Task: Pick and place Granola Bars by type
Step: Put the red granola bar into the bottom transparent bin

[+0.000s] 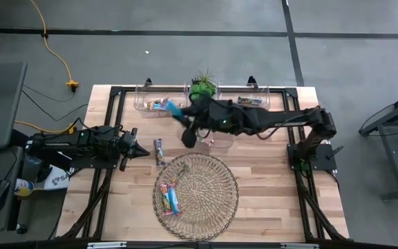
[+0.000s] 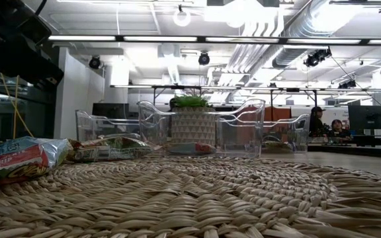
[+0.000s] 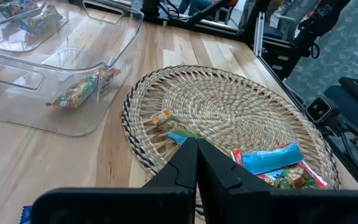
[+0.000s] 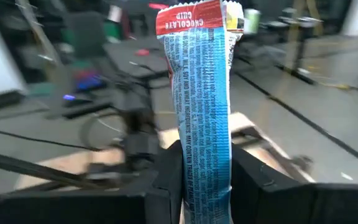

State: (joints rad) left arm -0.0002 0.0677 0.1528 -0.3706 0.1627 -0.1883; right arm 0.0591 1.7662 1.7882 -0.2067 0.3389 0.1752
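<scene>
The right gripper (image 1: 178,113) reaches across the table toward its 11 o'clock area, fingers pinching one blue granola bar (image 4: 199,106) whose red end reads "CHOCOLATE CHIP"; small ingredient print runs down the wrapper, too fine to read fully. In the high view that bar (image 1: 174,109) sticks out over the left clear bin (image 1: 142,101). Three clear bins line the far edge, and the left one holds at least one bar (image 1: 159,105). The right bin (image 1: 258,95) holds a bar too (image 1: 249,101). One bar (image 1: 159,151) lies on the bare table at 11 o'clock from the wicker tray (image 1: 209,169). On the tray, near its 8 o'clock rim, sit roughly three bars (image 1: 169,197). The left gripper (image 1: 141,152) waits beside the lone bar, fingers pressed together
</scene>
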